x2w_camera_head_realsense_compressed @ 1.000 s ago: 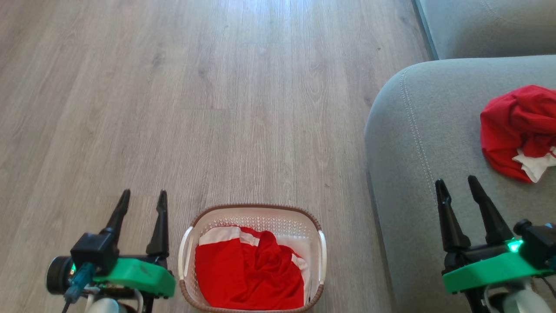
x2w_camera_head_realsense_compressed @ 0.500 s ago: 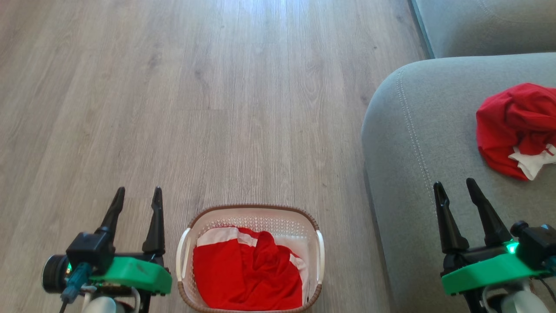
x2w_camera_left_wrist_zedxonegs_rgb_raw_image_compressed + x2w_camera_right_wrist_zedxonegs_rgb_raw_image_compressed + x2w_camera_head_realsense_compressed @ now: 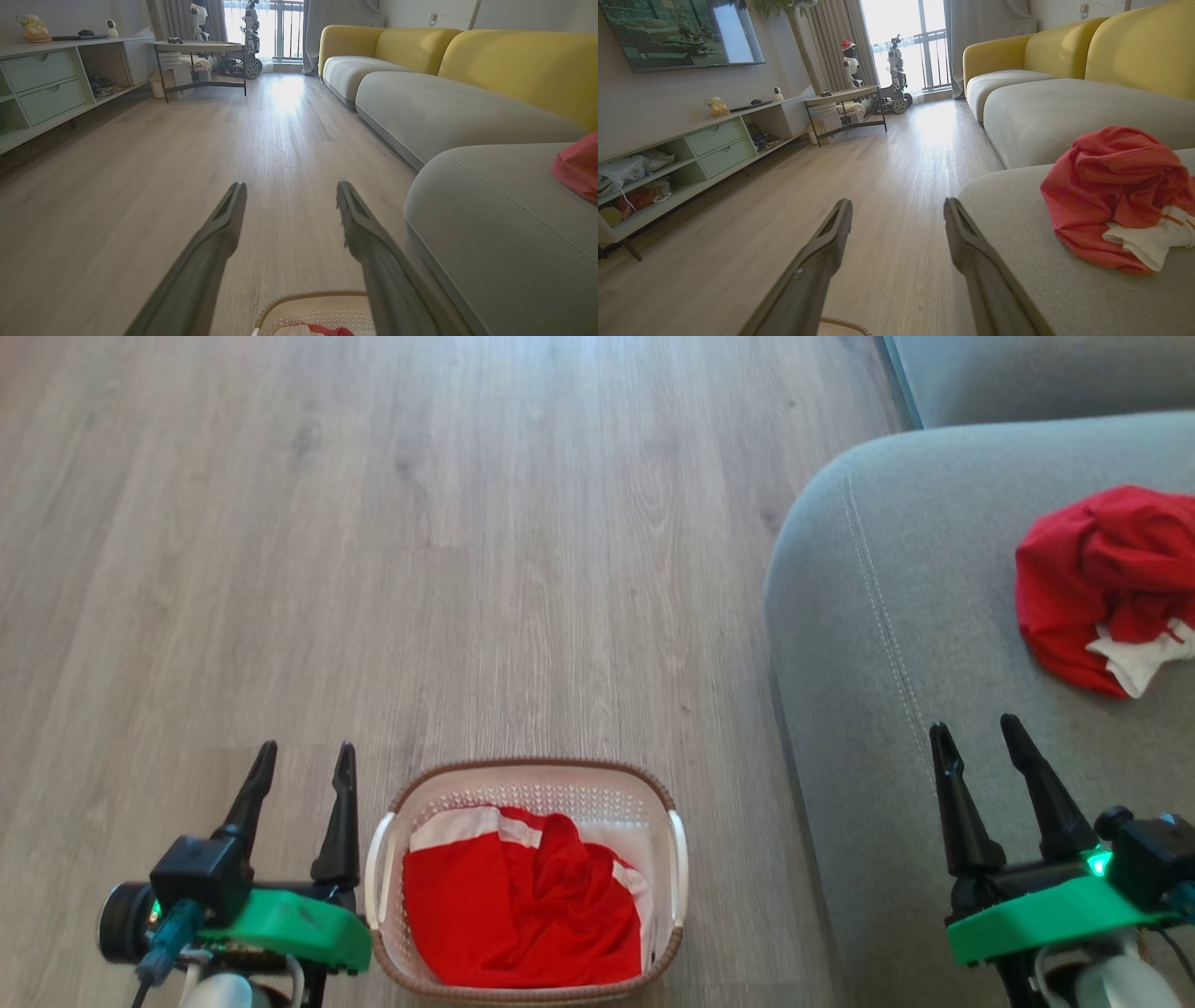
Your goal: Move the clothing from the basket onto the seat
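A cream basket with a brown rim stands on the floor at the bottom centre of the head view. Red clothing with white stripes lies inside it. Another red and white garment sits crumpled on the grey-green seat at the right. My left gripper is open, just left of the basket, nothing between its fingers. Over the seat's front edge my right gripper also stands open and empty. The left wrist view catches the basket's rim below my fingers.
Wooden floor stretches ahead of the basket. More grey sofa cushions with yellow backrests run along the right. A low shelf unit and a small table stand far off on the left.
The whole head view has shifted a little, so the camera moved. Both grippers stay open and the garments lie as before.
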Robot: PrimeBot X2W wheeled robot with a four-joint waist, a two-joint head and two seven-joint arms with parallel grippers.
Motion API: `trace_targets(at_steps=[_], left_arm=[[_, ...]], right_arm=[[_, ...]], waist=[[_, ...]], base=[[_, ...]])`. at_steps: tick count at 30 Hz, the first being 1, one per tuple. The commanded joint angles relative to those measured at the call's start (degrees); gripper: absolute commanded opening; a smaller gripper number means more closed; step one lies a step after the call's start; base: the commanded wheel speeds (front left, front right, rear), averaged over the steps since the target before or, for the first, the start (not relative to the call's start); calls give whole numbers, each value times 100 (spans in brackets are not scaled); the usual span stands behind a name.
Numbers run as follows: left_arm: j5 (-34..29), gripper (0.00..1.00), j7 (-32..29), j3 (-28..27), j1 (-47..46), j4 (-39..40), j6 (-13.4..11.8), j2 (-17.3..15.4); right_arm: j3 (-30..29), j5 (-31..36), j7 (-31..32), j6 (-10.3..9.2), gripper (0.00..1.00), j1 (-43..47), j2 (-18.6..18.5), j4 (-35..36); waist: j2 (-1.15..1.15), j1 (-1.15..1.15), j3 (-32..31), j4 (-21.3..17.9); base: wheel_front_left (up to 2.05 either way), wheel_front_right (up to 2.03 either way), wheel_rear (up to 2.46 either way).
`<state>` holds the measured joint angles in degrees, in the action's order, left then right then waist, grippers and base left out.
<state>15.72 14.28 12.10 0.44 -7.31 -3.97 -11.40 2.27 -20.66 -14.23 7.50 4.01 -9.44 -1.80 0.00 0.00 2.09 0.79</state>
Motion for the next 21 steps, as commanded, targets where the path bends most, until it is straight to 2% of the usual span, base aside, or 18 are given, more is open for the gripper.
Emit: trace_targets(at_steps=[1, 13, 21], left_arm=[[-55, 100, 72, -272, -278, 152, 27, -27], [-181, 100, 72, -388, -757, -144, 323, 111], [-252, 100, 72, -352, -1315, -747, 590, 159]], right_arm=[[118, 33, -70, -1, 100, -314, -113, 198], [147, 81, -67, -1, 100, -704, -159, 279], [157, 115, -66, -1, 100, -1008, -158, 397]], waist=[[0, 0, 86, -57], [0, 0, 797, -369], [0, 0, 1419, -563]], base=[[0, 0, 0], [0, 0, 0], [0, 0, 0]])
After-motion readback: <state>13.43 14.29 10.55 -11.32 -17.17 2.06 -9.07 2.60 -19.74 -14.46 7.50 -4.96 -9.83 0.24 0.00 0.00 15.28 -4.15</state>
